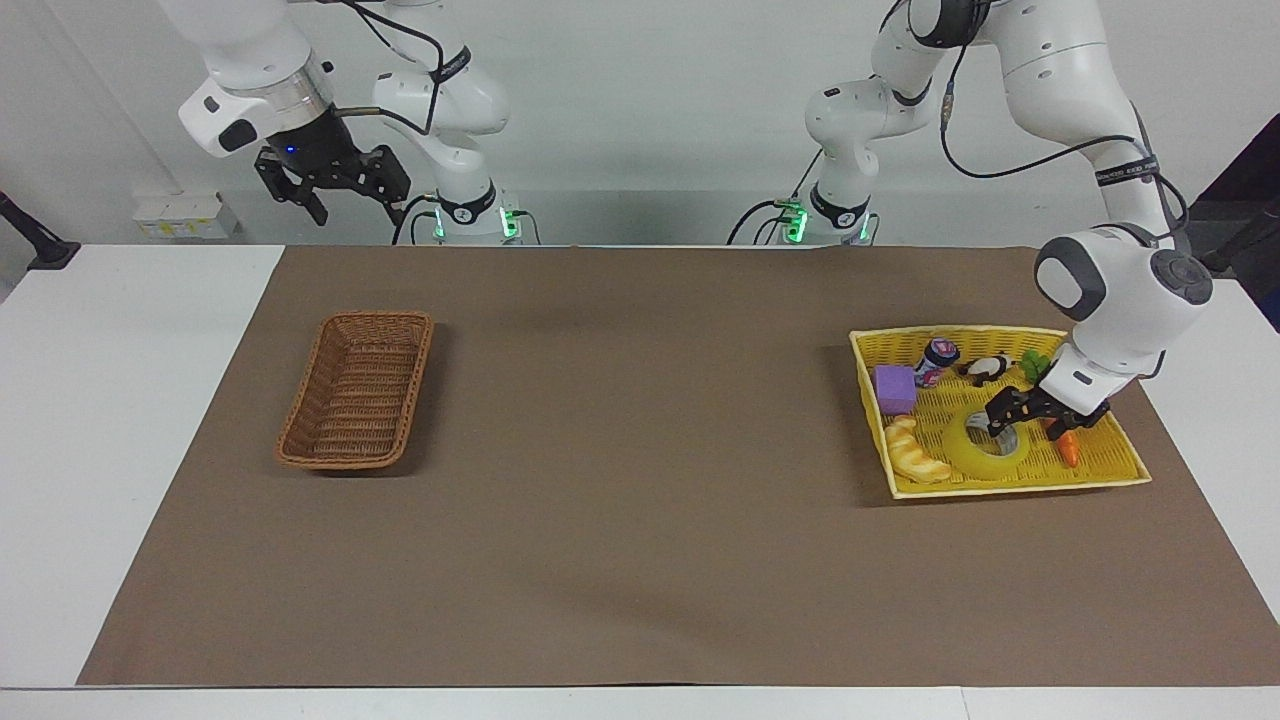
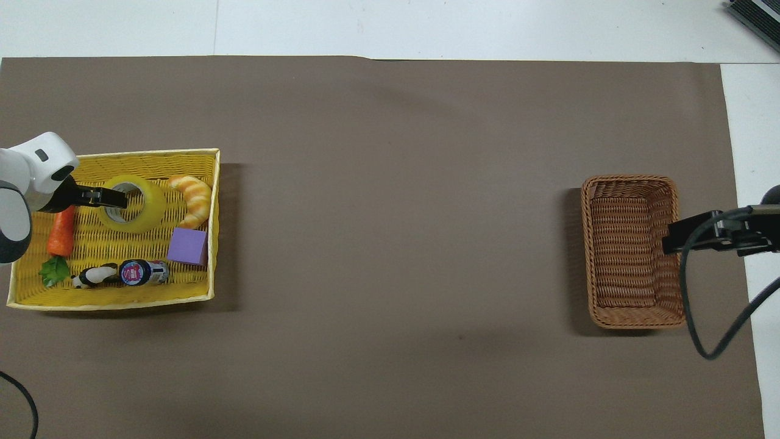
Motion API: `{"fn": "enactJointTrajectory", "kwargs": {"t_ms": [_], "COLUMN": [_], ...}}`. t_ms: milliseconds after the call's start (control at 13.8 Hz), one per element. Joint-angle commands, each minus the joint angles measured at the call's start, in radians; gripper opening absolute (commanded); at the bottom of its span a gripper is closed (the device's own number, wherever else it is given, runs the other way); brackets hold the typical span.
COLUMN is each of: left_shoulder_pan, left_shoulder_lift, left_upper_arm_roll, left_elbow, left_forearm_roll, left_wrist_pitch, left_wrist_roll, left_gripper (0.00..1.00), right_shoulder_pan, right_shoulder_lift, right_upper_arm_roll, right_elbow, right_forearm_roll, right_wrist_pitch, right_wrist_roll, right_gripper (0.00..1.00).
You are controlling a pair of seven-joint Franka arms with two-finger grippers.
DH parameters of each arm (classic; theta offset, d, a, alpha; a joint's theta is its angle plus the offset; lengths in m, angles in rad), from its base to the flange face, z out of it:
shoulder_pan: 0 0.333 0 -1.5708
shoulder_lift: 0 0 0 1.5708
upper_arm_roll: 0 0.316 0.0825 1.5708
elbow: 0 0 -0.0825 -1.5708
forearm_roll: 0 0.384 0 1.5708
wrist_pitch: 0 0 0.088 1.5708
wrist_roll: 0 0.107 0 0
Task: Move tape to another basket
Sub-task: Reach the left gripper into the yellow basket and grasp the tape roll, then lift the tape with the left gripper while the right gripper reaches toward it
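A brown mat (image 1: 640,480) covers the white table. On it, the wide yellow roll of tape (image 1: 975,452) (image 2: 132,204) lies flat in the bright yellow woven basket (image 1: 1120,470) (image 2: 109,297), right under the left gripper (image 1: 1012,418) (image 2: 113,197), whose jaws are spread with one finger down by the grey-white core, an orange toy carrot (image 1: 1066,447) (image 2: 60,230) just beside it. The right gripper (image 1: 335,190) (image 2: 676,238) waits spread apart, raised over the edge of the narrow brown wicker basket (image 1: 357,390) (image 2: 631,250) at the right arm's end.

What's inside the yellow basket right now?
The yellow basket holds the tape, a croissant, a purple block, a small can, a panda figure and a carrot. The left tool covers part of the tape's core.
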Motion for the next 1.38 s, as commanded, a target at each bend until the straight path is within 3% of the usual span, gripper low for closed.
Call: {"fn": "enactJointTrajectory", "kwargs": {"t_ms": [0,290,579,652,724,1303], "left_shoulder_pan": [0.022,0.033,0.02,0.02,0.019,0.014], "left_shoulder_lift": [0.013,0.013,0.012,0.008,0.005,-0.033], "left_upper_arm_roll": [-0.008,-0.008,-0.008,-0.008,-0.008,-0.012], "left_elbow": [-0.034,-0.031,-0.027,-0.025,-0.025,0.022], "left_forearm_roll": [-0.015,-0.015,-0.015,-0.014,-0.014,-0.014], "left_wrist_pitch": [0.047,0.045,0.033,0.033,0.033,-0.008], "left_wrist_roll": [0.022,0.022,0.022,0.022,0.022,0.025], "left_gripper": [1.0,0.99,0.22,0.07,0.0,0.0], "right_shoulder_pan": [-0.008,-0.008,-0.008,-0.008,-0.008,-0.008], "right_shoulder_lift": [-0.012,-0.012,-0.012,-0.012,-0.012,-0.012], "right_upper_arm_roll": [0.0,0.0,0.0,0.0,0.0,0.0], "right_elbow": [-0.002,-0.002,-0.002,-0.002,-0.002,-0.002], "right_forearm_roll": [0.017,0.017,0.017,0.017,0.017,0.017], "right_wrist_pitch": [-0.005,-0.005,-0.005,-0.005,-0.005,-0.005], "right_wrist_roll": [-0.015,-0.015,-0.015,-0.015,-0.015,-0.015], "right_gripper": [1.0,1.0,1.0,1.0,1.0,1.0]}}
